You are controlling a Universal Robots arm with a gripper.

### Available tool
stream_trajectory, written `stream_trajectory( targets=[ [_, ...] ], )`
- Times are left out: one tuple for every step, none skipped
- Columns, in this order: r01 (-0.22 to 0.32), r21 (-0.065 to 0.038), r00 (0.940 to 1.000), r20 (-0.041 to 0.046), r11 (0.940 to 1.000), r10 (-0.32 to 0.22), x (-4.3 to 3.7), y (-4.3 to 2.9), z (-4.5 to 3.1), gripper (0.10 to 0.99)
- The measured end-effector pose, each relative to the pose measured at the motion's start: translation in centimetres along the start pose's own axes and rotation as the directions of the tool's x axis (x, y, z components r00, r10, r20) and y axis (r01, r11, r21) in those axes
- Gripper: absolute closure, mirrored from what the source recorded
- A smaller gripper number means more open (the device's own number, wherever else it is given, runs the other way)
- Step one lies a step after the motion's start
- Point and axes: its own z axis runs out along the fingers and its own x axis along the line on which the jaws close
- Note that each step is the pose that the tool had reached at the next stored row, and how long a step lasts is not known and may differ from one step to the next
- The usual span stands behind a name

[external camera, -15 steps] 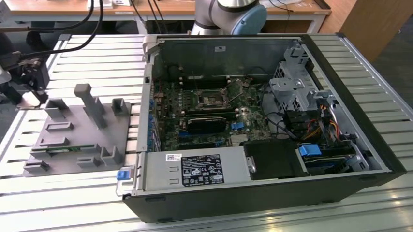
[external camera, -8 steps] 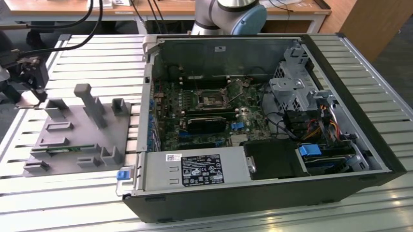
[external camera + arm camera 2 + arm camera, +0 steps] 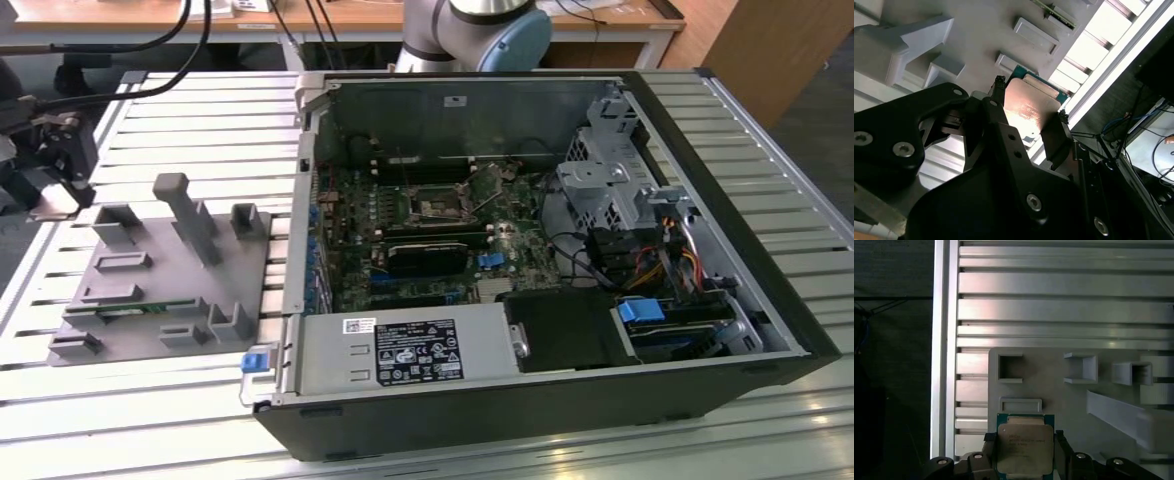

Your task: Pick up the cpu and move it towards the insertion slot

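The cpu (image 3: 1023, 450) is a flat square chip with a silver top and a green rim, and it sits between my gripper's (image 3: 1025, 452) two black fingers (image 3: 990, 450). In the second wrist view the same cpu (image 3: 1030, 106) shows a shiny top, with the gripper (image 3: 1029, 114) shut on two opposite edges. It hangs over the far corner of the grey fixture (image 3: 1054, 395). In the exterior view the gripper (image 3: 48, 172) is at the far left, well away from the insertion slot (image 3: 438, 205), a silver-framed socket on the motherboard inside the open case.
The grey fixture (image 3: 160, 280) has upright posts and pockets, and a green memory stick (image 3: 127, 310) lies in it. The open computer case (image 3: 747, 300) has tall walls, a power supply (image 3: 400, 350) and loose cables. Slatted aluminium table (image 3: 134, 410) runs around both.
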Motion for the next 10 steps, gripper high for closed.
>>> stream_trajectory(
  targets=[
    [0.0,0.0,1.0,0.0,1.0,0.0,0.0,0.01,-0.06,0.545],
    [0.0,0.0,1.0,0.0001,1.0,0.0,0.0,0.03,-0.13,0.545],
    [0.0,0.0,1.0,0.0,1.0,0.0,0.0,0.05,-0.22,0.545],
    [0.0,0.0,1.0,0.0,1.0,0.0,0.0,0.07,-0.31,0.545],
    [0.0,0.0,1.0,0.0,1.0,0.0,0.0,0.08,-0.39,0.545],
    [0.0,0.0,1.0,0.0001,1.0,0.0,0.0,0.08,-0.45,0.545],
    [0.0,0.0,1.0,0.0,1.0,0.0,0.0,0.09,-0.54,0.545],
    [0.0,0.0,1.0,0.0001,1.0,0.0,0.0,0.1,-0.6,0.545],
    [0.0,0.0,1.0,0.0,1.0,0.0,0.0,0.11,-0.68,0.545],
    [0.0,0.0,1.0,0.0001,1.0,0.0,0.0,0.11,-0.75,0.545]
  ],
)
